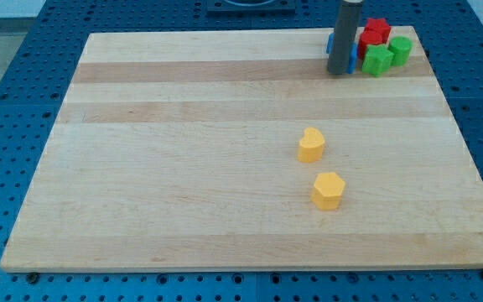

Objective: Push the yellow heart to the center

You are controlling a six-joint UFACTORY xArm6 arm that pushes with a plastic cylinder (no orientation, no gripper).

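The yellow heart [311, 144] lies on the wooden board [183, 168], right of the board's middle. My tip [339, 72] is at the view's top right, well above the heart and apart from it. A yellow hexagon block [329, 190] sits just below the heart, toward the view's bottom.
A cluster of blocks sits at the board's top right corner beside my tip: two red blocks [375, 34], two green blocks [378, 59] [400, 49], and a blue block [352, 55] partly hidden behind the rod. A blue pegboard surface [7, 101] surrounds the board.
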